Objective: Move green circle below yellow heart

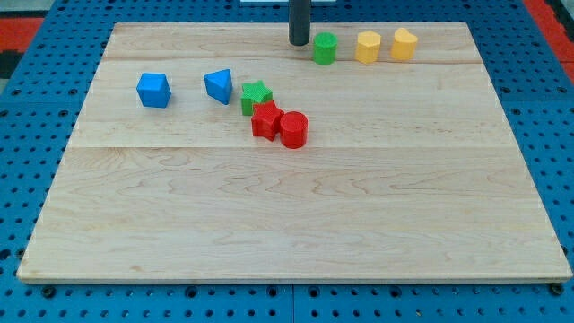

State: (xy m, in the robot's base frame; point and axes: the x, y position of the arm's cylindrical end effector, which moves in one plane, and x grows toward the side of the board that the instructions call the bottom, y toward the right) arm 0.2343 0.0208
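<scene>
Pale wooden board lay on a blue perforated bench, and I took the green circle as my landmark near the board's top edge. My tip stood just to the view's left of it, close, though contact I could not tell; being a bare rod, it grasped nothing. To the circle's right sat a yellow hexagon, then the yellow heart, all roughly in one row. Below and left of the circle clustered a green star, red star and red cylinder, touching. Further left were a blue triangle and blue cube.
</scene>
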